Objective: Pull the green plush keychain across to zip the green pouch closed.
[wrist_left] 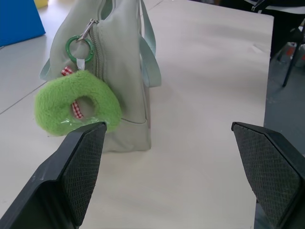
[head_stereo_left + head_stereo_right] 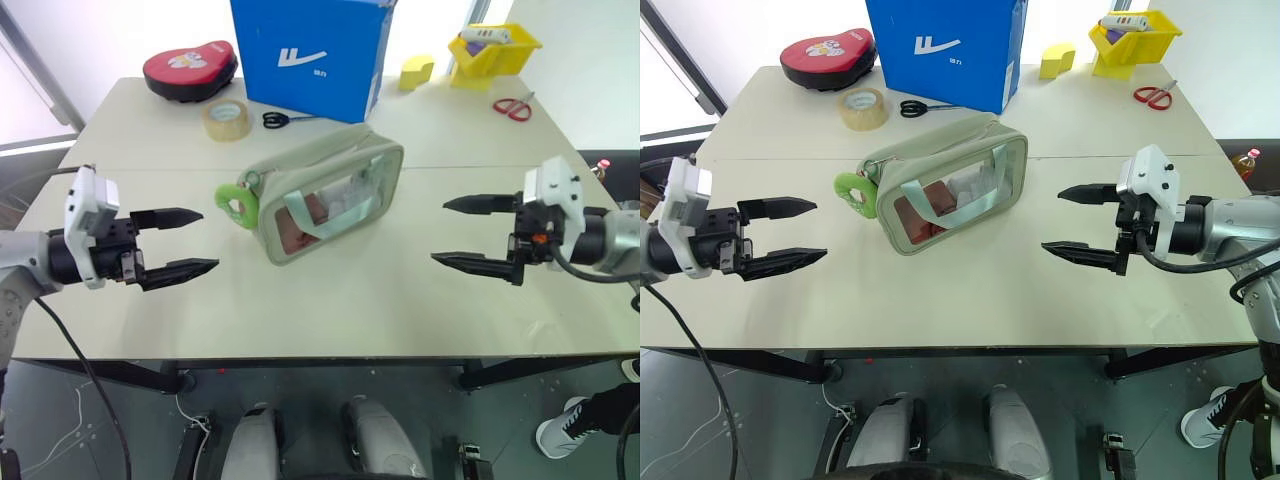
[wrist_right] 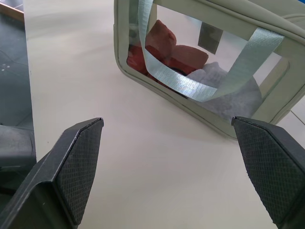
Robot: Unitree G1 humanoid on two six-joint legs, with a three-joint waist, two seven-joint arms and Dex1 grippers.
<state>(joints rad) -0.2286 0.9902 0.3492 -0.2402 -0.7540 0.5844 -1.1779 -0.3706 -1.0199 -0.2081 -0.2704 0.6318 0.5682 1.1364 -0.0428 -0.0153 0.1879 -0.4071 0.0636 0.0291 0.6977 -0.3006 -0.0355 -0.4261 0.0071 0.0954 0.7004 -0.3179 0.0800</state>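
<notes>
The green pouch [image 2: 325, 195] stands in the middle of the table, its clear window and mint strap facing me, red and white contents showing inside. The green plush keychain [image 2: 236, 203] hangs from a ring at the pouch's left end, resting beside it on the table. My left gripper [image 2: 186, 242] hovers open to the left of the keychain, a short gap away, holding nothing. My right gripper [image 2: 468, 233] is open to the right of the pouch, apart from it and holding nothing. In the left wrist view the keychain [image 1: 76, 102] lies just ahead of the fingers [image 1: 78, 167].
At the back of the table [image 2: 330, 300] stand a blue box [image 2: 310, 55], a yellow tape roll [image 2: 227, 119], black scissors [image 2: 283, 119], a red case [image 2: 190, 68], a yellow bin [image 2: 492, 48], a yellow block [image 2: 416, 71] and red scissors [image 2: 513, 108].
</notes>
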